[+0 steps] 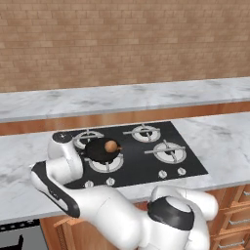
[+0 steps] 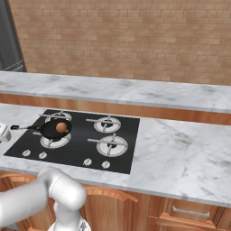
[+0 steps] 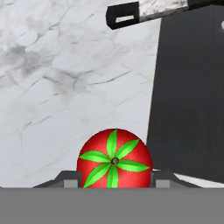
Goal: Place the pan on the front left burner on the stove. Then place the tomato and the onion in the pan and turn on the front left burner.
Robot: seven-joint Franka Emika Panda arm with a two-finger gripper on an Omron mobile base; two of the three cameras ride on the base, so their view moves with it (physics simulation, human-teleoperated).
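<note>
The black pan sits on the front left burner of the black stove. The brown onion lies inside it. In the hand view the red tomato with its green stem top is over the marble counter, just left of the stove's edge. My gripper is shut on the tomato, one fingertip against each side. The pan handle's black tip shows at the top of that view.
Four silver knobs line the stove's front edge. The other three burners are bare. Marble counter extends to the right, with a raised ledge and brick wall behind. My arm reaches left of the stove.
</note>
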